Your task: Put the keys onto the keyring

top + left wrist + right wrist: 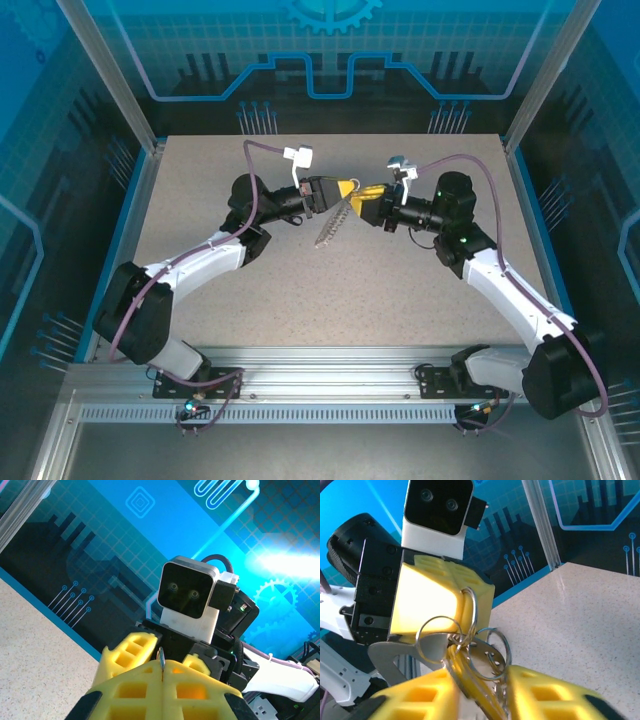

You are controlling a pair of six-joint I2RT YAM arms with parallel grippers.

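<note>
Top external: one keyring dangles between two pairs of fingers.

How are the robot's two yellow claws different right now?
The left gripper is pinched shut on the keyring; the right gripper has its fingers apart around it. The left gripper points right, the right gripper points left. Both have yellow fingers.
</note>
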